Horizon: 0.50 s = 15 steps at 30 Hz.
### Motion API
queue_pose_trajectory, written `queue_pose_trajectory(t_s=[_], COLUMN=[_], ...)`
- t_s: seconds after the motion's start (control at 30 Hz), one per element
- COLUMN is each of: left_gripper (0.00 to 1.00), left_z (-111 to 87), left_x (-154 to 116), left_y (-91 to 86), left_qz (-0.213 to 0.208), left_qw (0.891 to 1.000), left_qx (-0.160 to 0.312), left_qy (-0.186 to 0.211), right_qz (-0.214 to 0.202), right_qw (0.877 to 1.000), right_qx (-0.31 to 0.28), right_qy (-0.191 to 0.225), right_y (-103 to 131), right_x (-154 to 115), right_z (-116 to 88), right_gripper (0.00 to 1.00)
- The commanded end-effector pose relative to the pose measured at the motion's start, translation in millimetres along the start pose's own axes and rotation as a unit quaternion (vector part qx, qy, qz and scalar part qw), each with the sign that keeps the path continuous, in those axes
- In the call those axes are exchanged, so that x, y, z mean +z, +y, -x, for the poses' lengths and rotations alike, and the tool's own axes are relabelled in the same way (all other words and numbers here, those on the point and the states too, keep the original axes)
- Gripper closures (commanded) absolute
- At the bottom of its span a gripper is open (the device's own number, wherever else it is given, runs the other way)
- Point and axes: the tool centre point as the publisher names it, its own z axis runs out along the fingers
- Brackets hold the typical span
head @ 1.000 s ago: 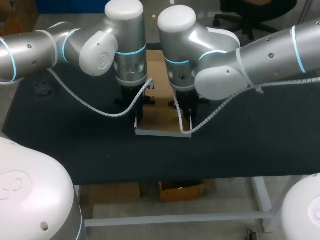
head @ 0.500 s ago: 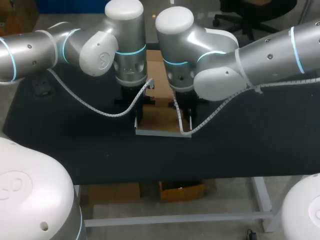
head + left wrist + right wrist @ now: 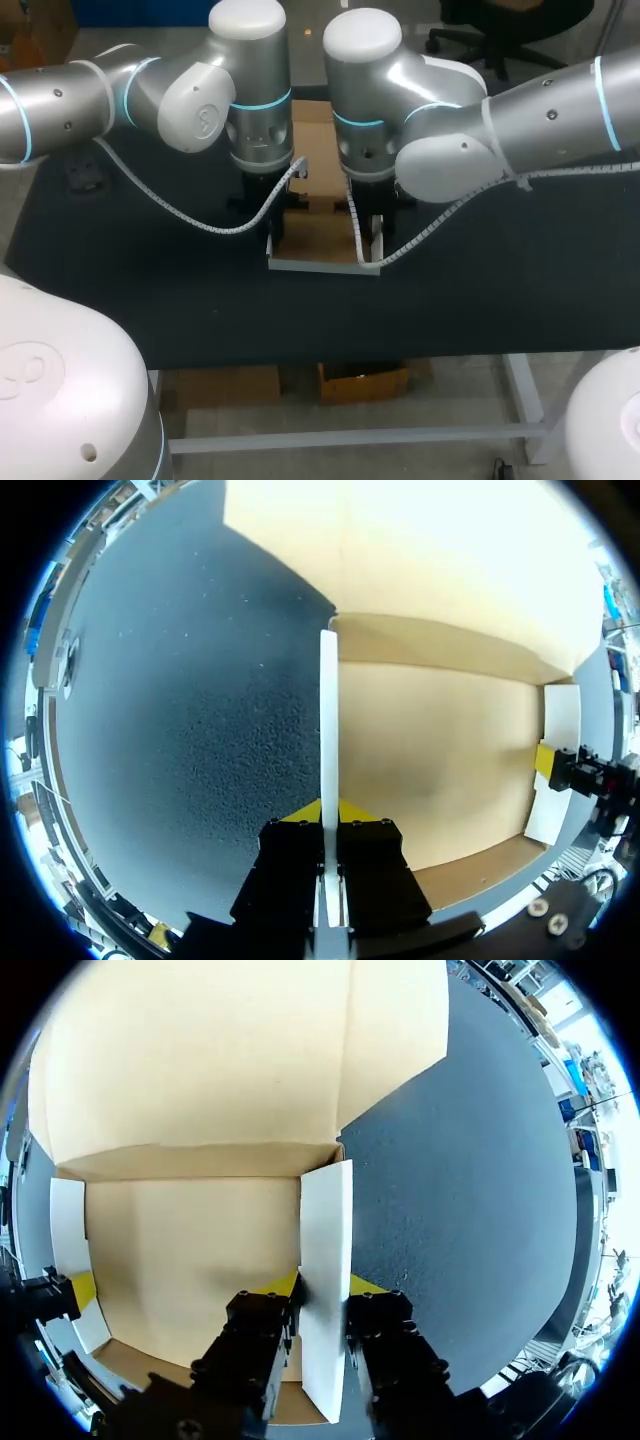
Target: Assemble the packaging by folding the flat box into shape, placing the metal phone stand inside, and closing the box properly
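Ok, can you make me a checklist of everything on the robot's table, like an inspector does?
Surface: black table, with the box standing on it.
Job's things: cardboard box open; left side wall and right side wall upright; nothing seen inside.
Clutter: small dark thing at the table's far left.
Grippers: left gripper shut on left side wall; right gripper opening around right side wall.
Cables: left cable hangs over the table; right cable droops by the box's front corner.
Surroundings: office chair behind the table; cardboard box on the floor under the table.
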Motion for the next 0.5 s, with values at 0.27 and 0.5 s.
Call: queue_pose_trajectory(t_s=[0.27,0.5], left_gripper=[1.00,1.00], left_z=[-0.8,-0.8], left_x=[-0.6,-0.6], left_y=[0.1,0.1], left_qz=[0.000,0.000], left_qw=[1.000,1.000], left_qx=[0.000,0.000], left_qy=[-0.002,-0.002], right_qz=[0.010,0.000], right_qw=[0.997,0.994], right_qx=[0.060,0.038], right_qy=[0.050,0.098], right_y=[-9.4,-10.0], right_x=[-7.0,-12.5], right_z=[10.2,11.2], right_gripper=[0.69,0.65])
